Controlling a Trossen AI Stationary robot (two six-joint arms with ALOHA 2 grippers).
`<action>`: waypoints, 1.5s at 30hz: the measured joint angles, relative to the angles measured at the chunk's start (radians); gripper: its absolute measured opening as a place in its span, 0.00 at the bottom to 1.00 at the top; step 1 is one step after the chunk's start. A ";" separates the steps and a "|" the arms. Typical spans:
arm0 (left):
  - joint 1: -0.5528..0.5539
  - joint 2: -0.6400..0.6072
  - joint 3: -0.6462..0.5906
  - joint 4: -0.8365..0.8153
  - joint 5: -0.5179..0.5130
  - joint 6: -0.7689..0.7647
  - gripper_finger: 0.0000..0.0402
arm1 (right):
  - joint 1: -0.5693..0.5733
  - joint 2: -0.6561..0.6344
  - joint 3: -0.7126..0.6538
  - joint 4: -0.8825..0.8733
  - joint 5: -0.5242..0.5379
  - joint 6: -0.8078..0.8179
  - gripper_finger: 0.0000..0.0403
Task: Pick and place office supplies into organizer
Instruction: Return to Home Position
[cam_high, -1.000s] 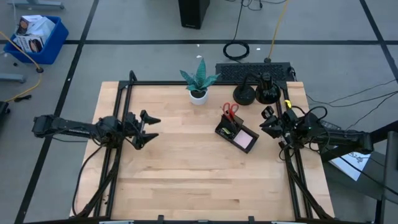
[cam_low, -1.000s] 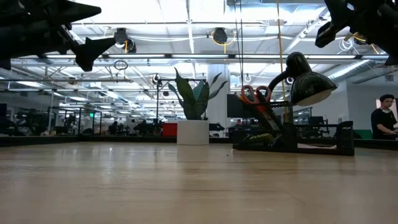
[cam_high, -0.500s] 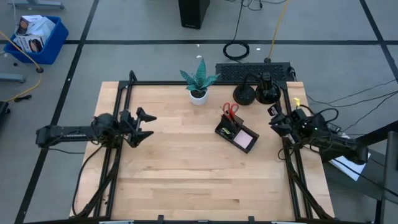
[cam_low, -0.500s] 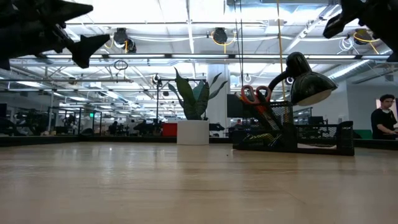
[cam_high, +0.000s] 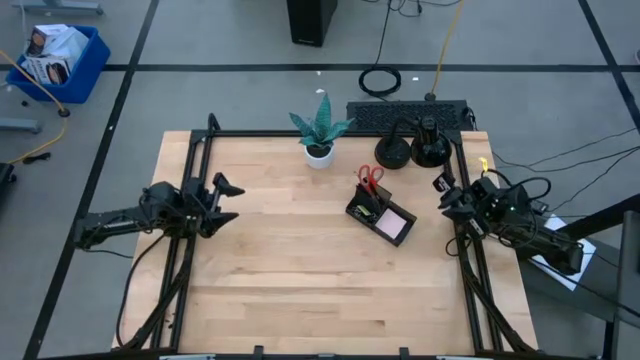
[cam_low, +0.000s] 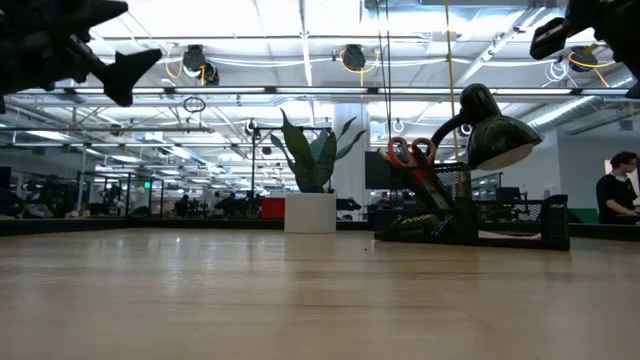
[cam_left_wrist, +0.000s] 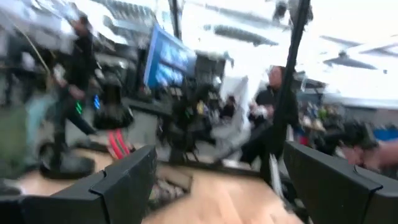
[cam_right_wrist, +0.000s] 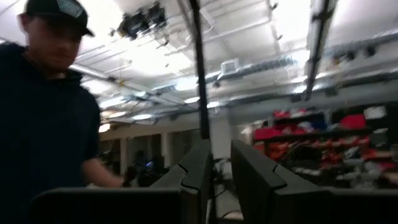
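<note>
Toward the far right corner of the counter (cam_high: 300, 270), the organizer (cam_high: 356, 211) sits angled, with the pink sticky-note pad (cam_high: 394, 227) flat in its open tray and the red-handled scissors (cam_high: 370, 177) standing blades-down in its cup. No supplies show loose on the wood.

Over the left edge hangs the left tool (cam_high: 232, 200), its fingers wide apart and empty. Over the right edge hangs the right tool (cam_high: 441, 193), its fingers close together with only a slim gap, gripping nothing.

The main hazard looks to be on the right. That arm's loose cables lie near the frame rail and the desk lamp (cam_high: 428, 135) at the far right corner, so a swing toward home could snag them. A clip against the organizer would probably tip it, since the scissors make it top-heavy. A person (cam_right_wrist: 43, 118) also stands close in front of the right wrist camera.

Pale butcher-block planks with visible seams make up the counter. Seen at counter height, the organizer is black mesh, boxy and low. Glossy red loops form the scissor handles, and the lamp has a shiny domed shade on a curved neck.
</note>
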 joint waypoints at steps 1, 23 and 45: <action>0.001 0.000 -0.001 -0.020 0.017 -0.003 0.87 | -0.002 0.000 0.000 -0.005 -0.027 0.013 0.15; 0.022 0.000 -0.002 -0.206 0.093 0.032 0.87 | -0.014 -0.006 0.001 -0.345 -0.164 -0.073 0.15; 0.016 0.038 -0.002 -0.235 -0.109 0.052 0.87 | -0.017 -0.005 0.001 -0.678 0.028 -0.293 0.15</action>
